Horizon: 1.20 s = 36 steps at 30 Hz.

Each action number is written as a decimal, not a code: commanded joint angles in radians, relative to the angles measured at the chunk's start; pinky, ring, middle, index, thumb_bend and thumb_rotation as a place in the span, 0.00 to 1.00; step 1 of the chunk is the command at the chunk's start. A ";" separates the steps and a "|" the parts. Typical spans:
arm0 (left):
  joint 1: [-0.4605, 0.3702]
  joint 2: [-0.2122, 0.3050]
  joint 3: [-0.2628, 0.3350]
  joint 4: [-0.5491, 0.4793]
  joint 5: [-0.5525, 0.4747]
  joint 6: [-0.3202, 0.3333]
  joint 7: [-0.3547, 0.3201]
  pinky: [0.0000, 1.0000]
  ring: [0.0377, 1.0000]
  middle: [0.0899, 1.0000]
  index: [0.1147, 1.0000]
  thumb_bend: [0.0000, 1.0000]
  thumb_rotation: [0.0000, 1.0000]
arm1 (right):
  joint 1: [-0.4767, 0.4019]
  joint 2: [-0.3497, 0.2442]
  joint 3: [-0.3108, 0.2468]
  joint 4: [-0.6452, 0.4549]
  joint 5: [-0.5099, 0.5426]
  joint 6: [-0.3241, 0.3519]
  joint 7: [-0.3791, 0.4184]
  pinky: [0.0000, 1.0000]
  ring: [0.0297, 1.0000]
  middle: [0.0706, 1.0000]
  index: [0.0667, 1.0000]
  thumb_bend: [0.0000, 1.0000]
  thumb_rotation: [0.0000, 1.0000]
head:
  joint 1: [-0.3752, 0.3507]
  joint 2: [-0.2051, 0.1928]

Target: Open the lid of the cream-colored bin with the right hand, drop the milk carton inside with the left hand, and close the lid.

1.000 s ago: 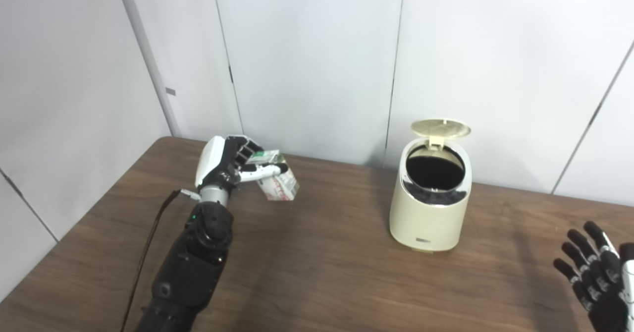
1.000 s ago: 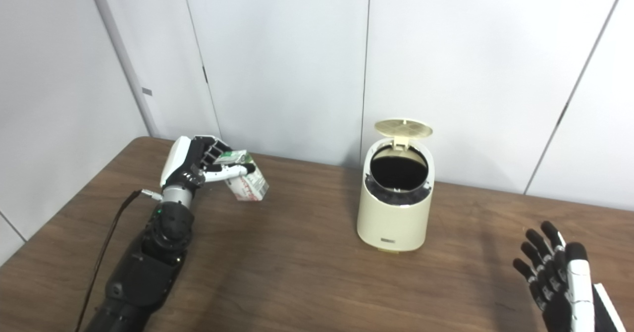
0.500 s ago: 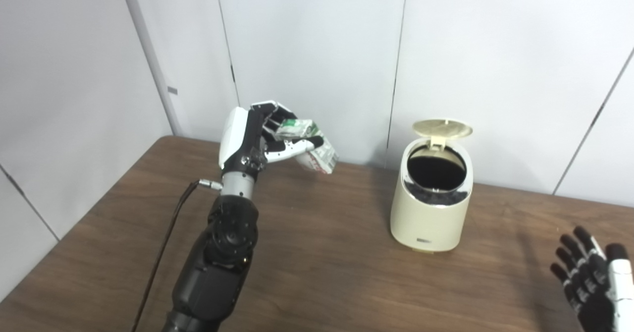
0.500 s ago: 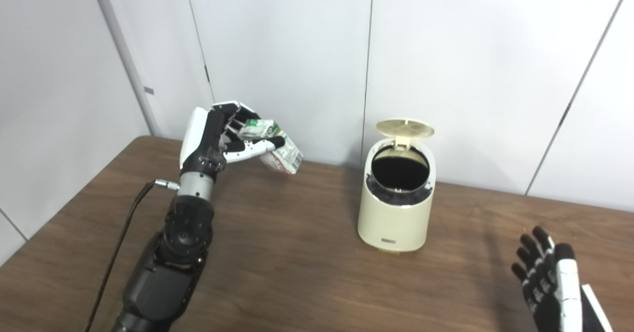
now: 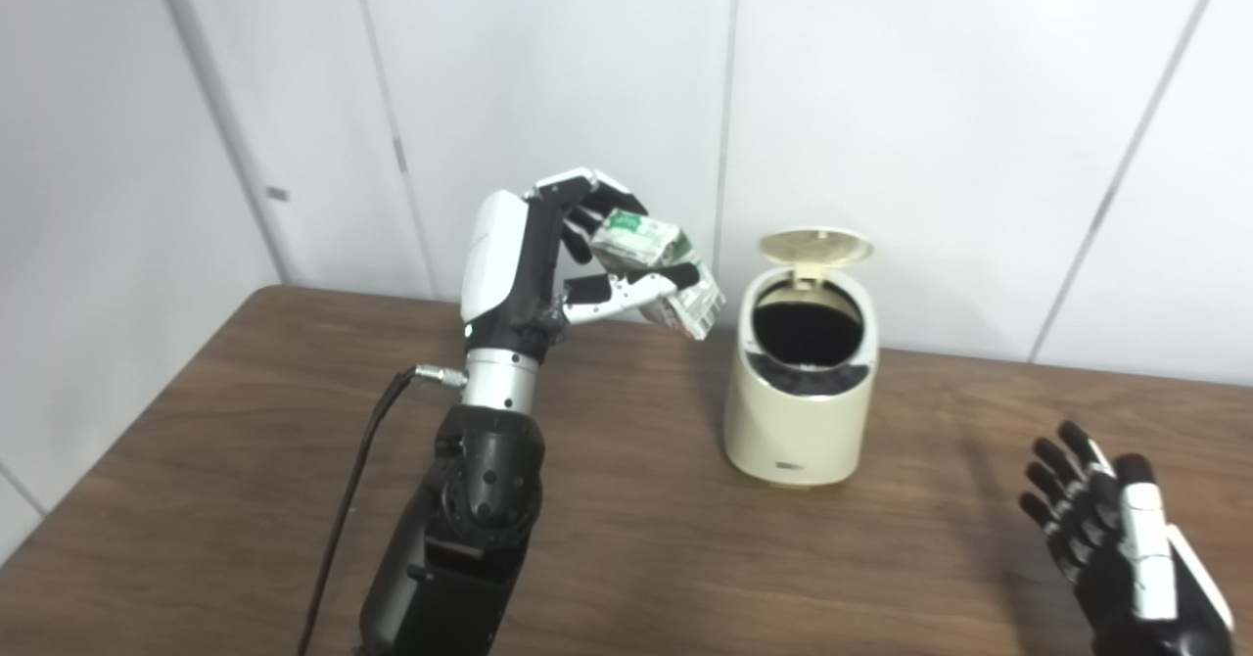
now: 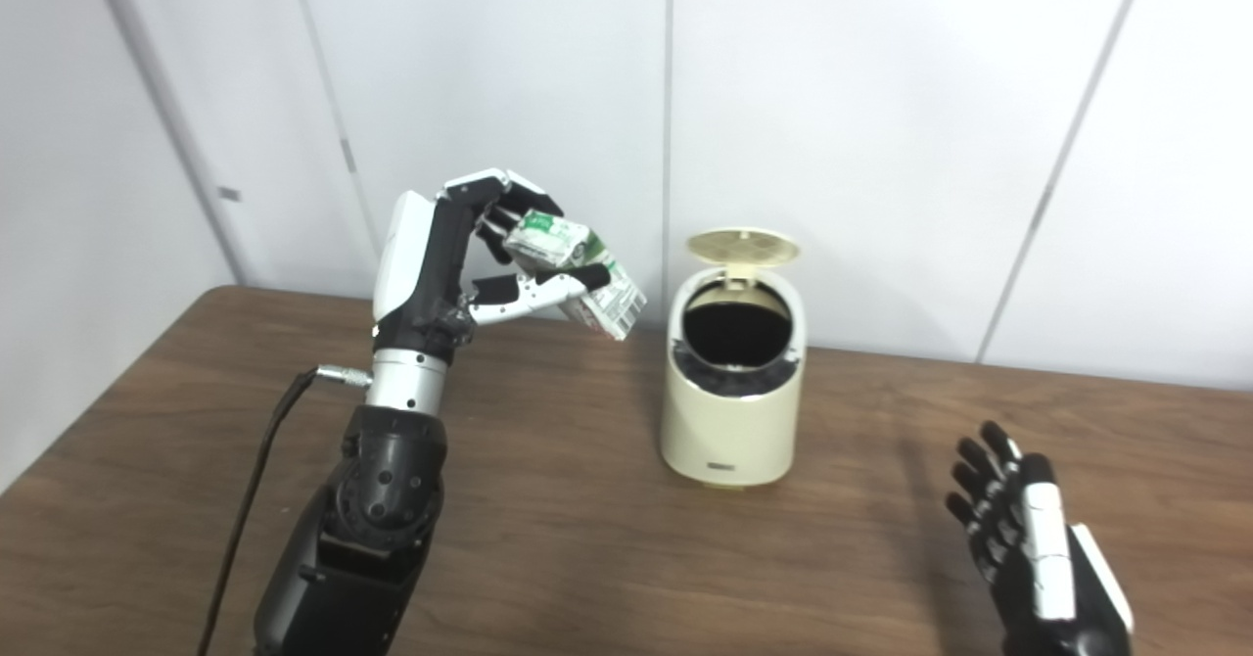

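The left hand [image 5: 548,255] is raised well above the counter [image 5: 636,538], its fingers and thumb closed around the milk carton [image 5: 654,269]. The carton is tilted, with its green-printed end up in the fingers and its lower end slanting down toward the bin. It hangs in the air just to the left of the cream-colored bin [image 5: 801,382], near the height of the rim but not yet over the opening.

The bin stands toward the counter's back edge, about midway along it. Its lid [image 5: 818,243] is tipped up at the rear, and the dark mouth faces up and forward.

The right hand [image 5: 1111,548] waits low near the counter's front right corner, holding nothing, with its fingers spread. It is well apart from the bin.

To do the drop well, the left hand should carry the carton further right and a little higher, so the low end clears the near rim. The whole carton should be over the dark opening before the fingers let go. Turning it end-down would help, since a carton lying crosswise could catch on the rim. The hand should also stay short of the raised lid, as a knock might swing it shut or shift the bin, which looks light. The lid is left for the right hand to close.
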 commanded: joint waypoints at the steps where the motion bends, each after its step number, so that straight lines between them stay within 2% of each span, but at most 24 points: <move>1: -0.062 -0.018 -0.003 -0.030 0.027 -0.034 0.029 0.33 0.42 0.45 0.41 0.48 0.00 | -0.022 0.006 0.001 -0.017 -0.013 -0.053 0.004 0.94 0.96 0.95 0.98 0.58 0.99 | -0.010 0.002; 5: -0.068 -0.051 -0.016 -0.021 0.031 -0.056 0.025 0.34 0.41 0.45 0.41 0.48 0.00 | -0.022 0.018 0.004 -0.026 -0.015 -0.054 0.007 0.94 0.97 0.95 0.98 0.59 0.98 | -0.041 0.002; 12: -0.084 -0.077 -0.036 0.003 0.053 -0.115 0.033 0.35 0.42 0.44 0.40 0.48 0.00 | -0.024 0.029 0.019 -0.022 -0.044 -0.065 0.004 0.92 0.95 0.94 0.97 0.62 0.97 | -0.075 0.002; 16: -0.096 -0.090 -0.043 0.032 0.058 -0.170 0.053 0.34 0.42 0.47 0.41 0.48 0.00 | -0.028 0.038 0.024 -0.021 -0.054 -0.059 0.002 0.91 0.95 0.94 0.97 0.64 0.97 | -0.088 0.002; 19: -0.105 -0.091 -0.058 0.082 0.066 -0.260 0.099 0.36 0.41 0.45 0.41 0.48 0.00 | -0.030 0.048 0.023 -0.024 -0.054 -0.054 0.000 0.91 0.94 0.93 0.97 0.65 0.95 | -0.092 0.001; 22: -0.114 -0.086 -0.087 0.142 0.142 -0.355 0.173 0.37 0.41 0.47 0.41 0.48 0.00 | -0.029 0.054 0.024 -0.026 -0.062 -0.053 -0.001 0.91 0.93 0.92 0.96 0.67 0.94 | -0.094 0.001; 24: -0.121 -0.084 -0.103 0.185 0.208 -0.398 0.235 0.39 0.41 0.46 0.41 0.48 0.00 | -0.027 0.055 0.028 -0.031 -0.069 -0.049 0.000 0.90 0.93 0.92 0.96 0.68 0.94 | -0.097 0.002; 28: -0.140 -0.076 -0.121 0.270 0.265 -0.466 0.318 0.37 0.41 0.46 0.42 0.48 0.00 | -0.026 0.054 0.035 -0.040 -0.074 -0.043 0.006 0.93 0.94 0.92 0.96 0.69 0.95 | -0.096 0.005; 31: -0.150 -0.067 -0.127 0.311 0.283 -0.503 0.348 0.36 0.40 0.46 0.43 0.48 0.00 | -0.024 0.058 0.039 -0.048 -0.076 -0.038 0.004 0.94 0.94 0.92 0.96 0.69 0.94 | -0.093 0.005; 36: -0.167 -0.040 -0.138 0.379 0.286 -0.553 0.362 0.36 0.40 0.46 0.41 0.48 0.00 | -0.021 0.070 0.053 -0.072 -0.091 -0.019 -0.004 0.93 0.94 0.92 0.97 0.67 0.96 | -0.095 0.007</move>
